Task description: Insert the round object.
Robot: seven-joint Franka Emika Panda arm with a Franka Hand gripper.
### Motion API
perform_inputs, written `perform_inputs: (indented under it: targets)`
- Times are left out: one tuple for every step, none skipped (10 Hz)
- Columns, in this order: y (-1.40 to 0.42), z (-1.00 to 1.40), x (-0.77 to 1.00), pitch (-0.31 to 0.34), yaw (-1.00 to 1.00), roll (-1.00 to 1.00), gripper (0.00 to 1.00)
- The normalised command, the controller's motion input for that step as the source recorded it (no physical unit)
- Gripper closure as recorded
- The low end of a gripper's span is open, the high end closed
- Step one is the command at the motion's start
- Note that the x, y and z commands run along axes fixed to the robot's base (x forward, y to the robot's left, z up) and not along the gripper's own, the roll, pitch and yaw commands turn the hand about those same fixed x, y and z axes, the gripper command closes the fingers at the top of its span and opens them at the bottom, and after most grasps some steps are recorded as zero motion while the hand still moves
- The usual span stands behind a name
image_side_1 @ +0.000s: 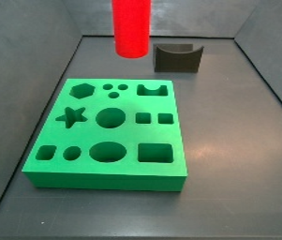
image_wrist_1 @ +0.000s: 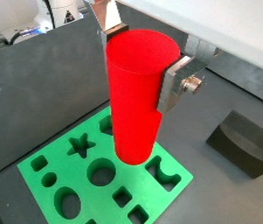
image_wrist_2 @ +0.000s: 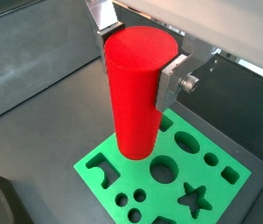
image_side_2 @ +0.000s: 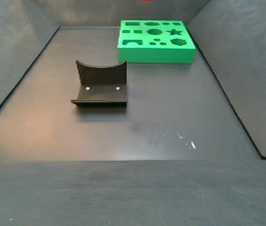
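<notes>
The round object is a tall bright red cylinder (image_wrist_1: 134, 114), also seen in the second wrist view (image_wrist_2: 136, 114). My gripper (image_wrist_1: 141, 66) is shut on it near its flat top, with a silver finger on each side (image_wrist_2: 140, 61). The cylinder hangs upright, well above the green block (image_wrist_1: 34, 164) with its several shaped holes (image_wrist_2: 248, 178). In a side view the cylinder's lower part (image_side_1: 130, 26) shows at the top, over the block's far edge (image_side_1: 106, 178), and the gripper is out of frame. In the remaining side view the block (image_side_2: 156, 56) and the dark fixture show.
The dark fixture with a curved notch stands on the floor apart from the green block (image_side_1: 178, 58), (image_side_2: 100, 84); it also shows in a wrist view (image_wrist_1: 248, 144). Grey walls enclose the dark floor (image_side_2: 135, 150) on the sides.
</notes>
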Motion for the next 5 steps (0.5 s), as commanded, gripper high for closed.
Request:
perform_inputs:
  targets:
    - [0.02, -0.60, 0.00, -0.179, -0.01, -0.16, 1.00]
    - [0.02, -0.95, -0.11, -0.156, -0.04, -0.01, 1.00]
    - [-0.04, -0.77, -0.17, -0.116, -0.01, -0.15, 1.00]
    - [-0.07, -0.54, -0.11, -0.111, 0.00, -0.27, 1.00]
    - [-0.25, -0.47, -0.07, -0.127, 0.00, -0.23, 1.00]
